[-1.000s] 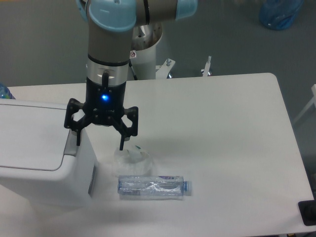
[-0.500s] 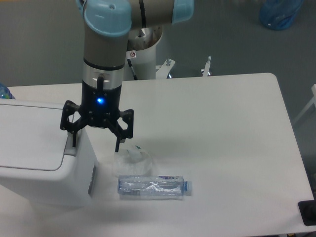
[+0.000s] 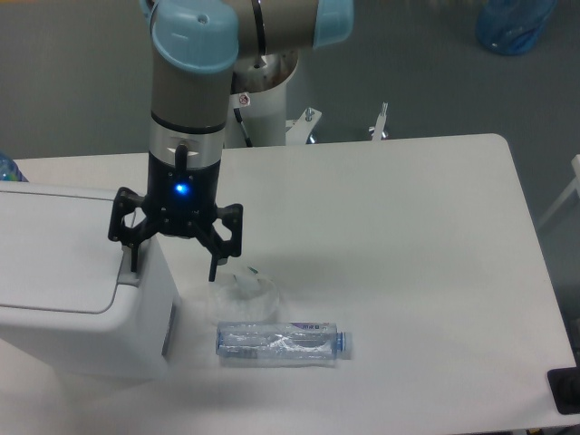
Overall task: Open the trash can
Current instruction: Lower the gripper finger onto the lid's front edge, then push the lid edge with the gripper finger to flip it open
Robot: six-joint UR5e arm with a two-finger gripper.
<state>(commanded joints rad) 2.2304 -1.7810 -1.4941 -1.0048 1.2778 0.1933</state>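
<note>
The end effector (image 3: 174, 264) hangs released, jaws spread wide, over the right edge of the trash can (image 3: 77, 290), which sits at the table's (image 3: 408, 236) left side (lid down). A crushed clear bottle (image 3: 283, 343) lies nearby.

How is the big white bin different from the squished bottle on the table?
The trash can is big, boxy and solid white; the bottle is much smaller, clear and crushed. The trash can stands upright with its flat lid shut; the bottle lies on its side. The gripper hangs open at the trash can's right edge, apart from the bottle. Both rest on the white table.
</note>
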